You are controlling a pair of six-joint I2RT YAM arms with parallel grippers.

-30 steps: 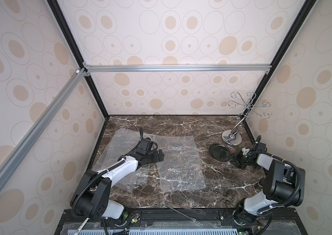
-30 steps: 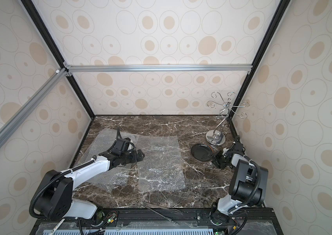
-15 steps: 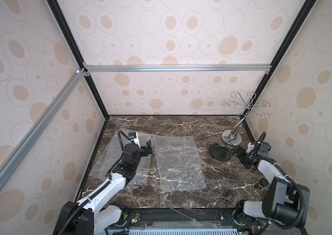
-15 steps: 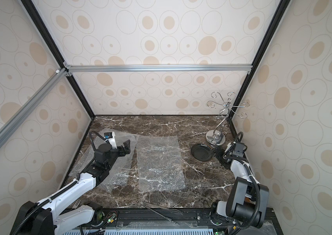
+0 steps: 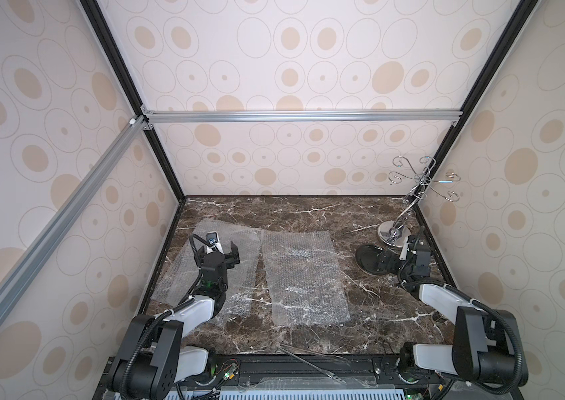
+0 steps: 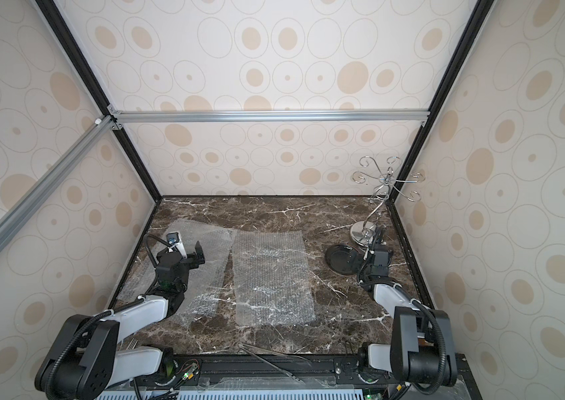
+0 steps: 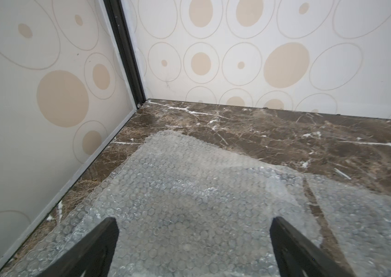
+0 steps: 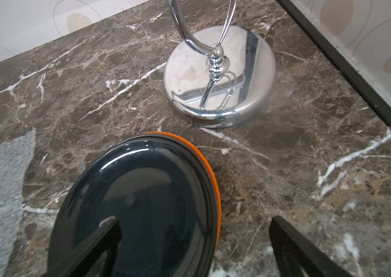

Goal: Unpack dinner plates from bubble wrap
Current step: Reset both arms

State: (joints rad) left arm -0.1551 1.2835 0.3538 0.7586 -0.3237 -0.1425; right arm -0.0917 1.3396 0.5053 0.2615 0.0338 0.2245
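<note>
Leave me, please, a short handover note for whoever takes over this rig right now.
Left gripper: open, empty, above the overlapping bubble wrap at the left of the table.
Right gripper: open, holding nothing, one finger over the black plate, the other beside it.
Plates: the black plate lies on the orange plate, near the wire stand. The pale plate is not visible.
Middle sheet: flat, nothing on it.
Done: the visible plates are out of the wrap.
Left: find the pale plate, possibly hidden in the stack.
</note>
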